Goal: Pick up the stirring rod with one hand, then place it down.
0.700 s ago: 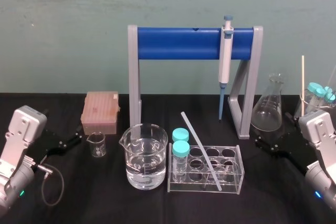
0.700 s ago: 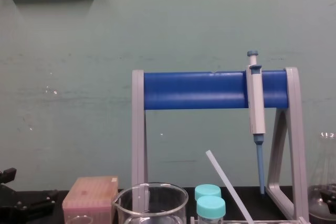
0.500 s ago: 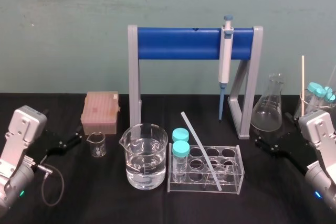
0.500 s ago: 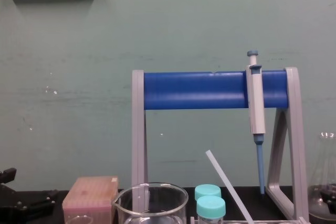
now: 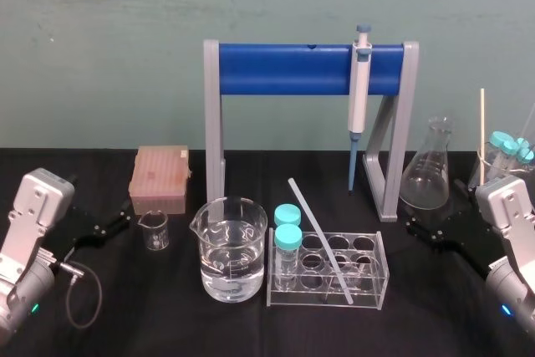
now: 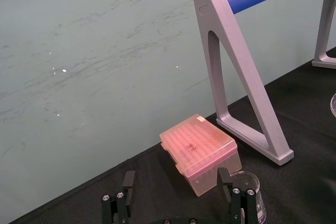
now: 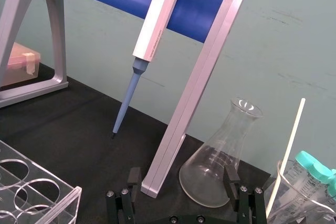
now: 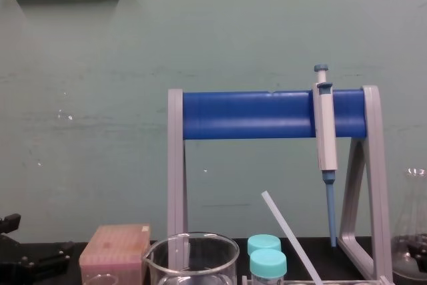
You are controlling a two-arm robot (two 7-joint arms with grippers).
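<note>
The stirring rod is a whitish-translucent stick leaning in the clear test-tube rack at the table's middle; its top end points up and to the left. The chest view shows the upper part of the stirring rod. My right gripper rests open on the table at the right, well apart from the rod, and faces the flask. In the right wrist view the right gripper has nothing between its fingers. My left gripper sits open at the far left; the left gripper faces the pink box.
A water-filled beaker stands beside the rack and two teal-capped tubes stand in it. A blue-and-grey stand holds a pipette. A conical flask, a pink tip box, a small beaker and a beaker holding a thin stick stand around.
</note>
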